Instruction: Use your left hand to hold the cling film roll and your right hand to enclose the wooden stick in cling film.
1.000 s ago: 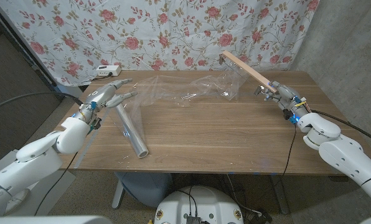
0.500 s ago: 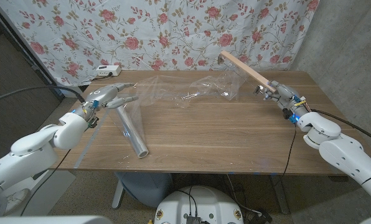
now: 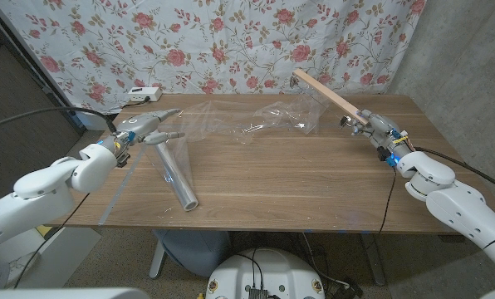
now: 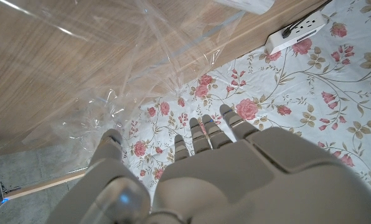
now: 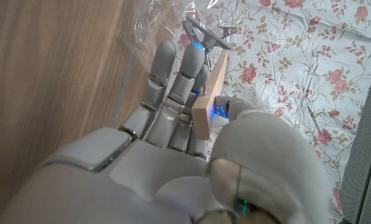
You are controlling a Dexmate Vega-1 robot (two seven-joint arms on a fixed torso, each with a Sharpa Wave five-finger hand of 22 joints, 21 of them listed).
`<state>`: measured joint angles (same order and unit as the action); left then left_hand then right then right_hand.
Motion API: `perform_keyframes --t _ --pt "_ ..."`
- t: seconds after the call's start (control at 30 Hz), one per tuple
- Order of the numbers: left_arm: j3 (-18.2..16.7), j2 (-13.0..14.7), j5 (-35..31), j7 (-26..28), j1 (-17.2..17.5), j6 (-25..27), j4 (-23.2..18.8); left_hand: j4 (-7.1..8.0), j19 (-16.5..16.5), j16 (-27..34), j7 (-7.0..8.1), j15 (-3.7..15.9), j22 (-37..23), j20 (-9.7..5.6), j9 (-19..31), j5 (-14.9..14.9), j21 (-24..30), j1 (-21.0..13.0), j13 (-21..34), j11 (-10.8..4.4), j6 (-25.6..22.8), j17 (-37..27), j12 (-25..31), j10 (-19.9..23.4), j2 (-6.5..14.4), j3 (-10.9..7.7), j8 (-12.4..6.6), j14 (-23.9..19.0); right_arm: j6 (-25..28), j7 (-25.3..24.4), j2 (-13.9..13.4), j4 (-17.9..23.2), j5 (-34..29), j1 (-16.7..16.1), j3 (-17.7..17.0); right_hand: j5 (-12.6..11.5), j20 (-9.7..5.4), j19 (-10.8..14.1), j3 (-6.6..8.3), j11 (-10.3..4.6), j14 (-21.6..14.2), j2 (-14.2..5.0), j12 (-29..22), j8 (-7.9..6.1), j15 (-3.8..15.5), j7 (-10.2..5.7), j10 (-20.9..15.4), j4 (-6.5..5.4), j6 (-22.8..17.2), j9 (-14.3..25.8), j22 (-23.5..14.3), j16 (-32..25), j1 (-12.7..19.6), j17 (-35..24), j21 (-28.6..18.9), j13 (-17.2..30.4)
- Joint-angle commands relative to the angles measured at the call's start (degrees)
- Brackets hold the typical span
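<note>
The wooden stick (image 3: 330, 94) slants up over the far right part of the desk (image 3: 314, 183), its low end clamped in the right hand (image 3: 372, 126); in the right wrist view the fingers (image 5: 173, 93) lie along one face of the stick (image 5: 209, 93) with the thumb closing on the other. Its raised far end is caught in the cling film (image 3: 256, 120), which drapes down from it in a crumpled sheet across the far middle of the desk. Held aloft like that, the stick still leaves the film hanging slack.

The sheet runs left to the cling film roll (image 3: 175, 174), which lies on the desk's left part, angled from the far left towards the near edge. The left hand (image 3: 144, 127) hovers at the roll's far end with its fingers (image 3: 166, 114) stretched out and apart, holding nothing. No fingertip touches the roll. The roll thus seems unanchored, so a pull from the stick could drag it rather than draw film off.

A white power strip (image 3: 139, 94) sits at the desk's far left corner, before a flowered curtain (image 3: 231, 41).
</note>
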<state>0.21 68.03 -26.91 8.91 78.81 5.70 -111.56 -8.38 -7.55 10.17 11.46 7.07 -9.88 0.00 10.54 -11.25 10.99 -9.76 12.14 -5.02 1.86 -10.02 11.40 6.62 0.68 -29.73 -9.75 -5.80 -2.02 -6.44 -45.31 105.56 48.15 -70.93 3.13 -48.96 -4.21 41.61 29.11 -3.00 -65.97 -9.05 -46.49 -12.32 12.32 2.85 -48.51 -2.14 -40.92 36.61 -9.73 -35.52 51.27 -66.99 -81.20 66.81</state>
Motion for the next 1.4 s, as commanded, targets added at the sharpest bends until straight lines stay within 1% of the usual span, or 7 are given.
perform_keyframes --t 0.03,0.43,0.7,0.97,1.03,1.17,1.4 --pt "0.78 3.34 -0.76 -1.55 -0.85 -0.45 0.64 -0.64 0.19 -0.10 0.27 -0.01 -0.08 -0.10 0.19 -0.06 -0.28 -1.12 0.20 -0.02 2.07 -0.07 -0.21 -0.58 0.19 -0.49 -0.06 0.71 0.10 -0.28 -0.19 -0.06 -0.33 0.23 -0.23 -0.36 -3.21 0.19 16.79 -4.16 -0.23 -0.73 -0.25 -0.15 0.36 -6.25 -4.32 9.14 -6.60 0.18 -0.17 -0.03 -0.21 -0.21 -0.37 1.85" --pt "0.39 6.96 -2.85 -4.48 -1.39 0.45 1.06 -1.84 0.37 -0.25 0.34 0.04 -0.03 -0.29 0.17 -0.19 -0.23 -4.77 0.20 -0.21 3.60 -0.02 -0.28 -2.30 0.96 -1.97 -0.74 2.65 0.54 -0.63 -0.06 -0.21 -0.16 0.46 -0.28 -0.35 -3.21 0.21 16.80 -4.04 -0.14 -0.75 -0.20 -0.16 0.36 -6.17 -4.55 9.13 -6.61 0.17 -0.16 0.08 -0.24 -0.10 -0.37 1.65" --pt "0.18 7.68 -2.73 -4.54 -1.51 0.74 1.61 -2.29 0.65 -0.08 0.28 -0.13 0.01 -0.46 0.15 -0.11 -0.26 -8.69 0.18 -0.25 4.82 0.02 -0.17 -3.30 2.30 -3.79 -0.94 3.47 1.01 -0.94 -0.10 -0.17 -0.10 0.64 -0.19 -0.34 -3.24 0.20 16.79 -4.04 -0.09 -0.73 -0.22 -0.20 0.37 -6.29 -4.54 9.15 -6.62 0.24 -0.16 0.17 -0.28 0.02 -0.36 1.71" --pt "-4.22 5.88 -1.80 -1.55 1.58 -1.82 1.84 -2.28 0.63 0.07 0.38 -0.09 0.01 -0.64 0.15 0.16 -0.20 -9.56 0.19 -0.46 4.45 0.01 0.01 -3.46 1.28 -3.69 -1.32 3.55 1.42 -1.46 -0.23 0.06 -0.11 0.50 -0.34 -0.32 -3.20 0.15 16.78 -4.12 -0.29 -0.73 -0.13 -0.14 0.36 -6.39 -4.80 9.16 -6.56 0.16 -0.18 0.03 -0.30 -0.11 -0.39 1.42" --pt "-5.68 4.26 -0.76 -0.81 2.08 -2.71 1.88 -2.14 0.42 0.13 0.40 -0.06 0.01 -0.67 0.16 0.25 -0.11 -9.52 0.19 -0.40 4.12 0.00 0.11 -3.35 0.87 -3.49 -1.47 3.48 1.51 -1.52 -0.23 0.07 -0.12 0.53 -0.32 -0.33 -3.21 0.17 16.79 -4.14 -0.27 -0.73 -0.34 -0.11 0.38 -6.22 -4.52 9.16 -6.57 0.09 -0.18 0.05 -0.31 -0.11 -0.39 1.94" --pt "-7.93 2.78 -1.19 -0.71 3.23 -3.89 1.31 -0.96 0.11 0.49 0.31 0.05 -0.06 -0.75 0.20 0.63 0.03 -7.87 0.25 -0.39 3.39 -0.21 0.51 -2.86 -0.58 -2.10 -1.71 2.99 1.57 -1.47 -0.14 -0.06 -0.13 0.71 -0.14 -0.32 -3.21 0.08 16.78 -4.14 -0.34 -0.72 -0.30 -0.15 0.37 -6.30 -4.33 9.16 -6.54 0.18 -0.18 -0.01 -0.32 -0.16 -0.37 1.97" --pt "-11.21 0.67 -3.47 -2.27 4.89 -5.36 0.70 0.91 -0.15 0.82 0.32 0.23 -0.13 -0.69 0.28 0.76 0.15 -4.70 0.33 -0.59 2.34 -0.57 0.86 -2.36 -1.06 -0.47 -2.00 2.65 1.55 -1.60 -0.07 0.04 -0.21 0.73 -0.04 -0.32 -3.23 0.10 16.79 -4.04 -0.30 -0.72 -0.31 -0.18 0.36 -6.17 -4.57 9.15 -6.57 0.18 -0.18 -0.04 -0.34 -0.24 -0.37 1.85"
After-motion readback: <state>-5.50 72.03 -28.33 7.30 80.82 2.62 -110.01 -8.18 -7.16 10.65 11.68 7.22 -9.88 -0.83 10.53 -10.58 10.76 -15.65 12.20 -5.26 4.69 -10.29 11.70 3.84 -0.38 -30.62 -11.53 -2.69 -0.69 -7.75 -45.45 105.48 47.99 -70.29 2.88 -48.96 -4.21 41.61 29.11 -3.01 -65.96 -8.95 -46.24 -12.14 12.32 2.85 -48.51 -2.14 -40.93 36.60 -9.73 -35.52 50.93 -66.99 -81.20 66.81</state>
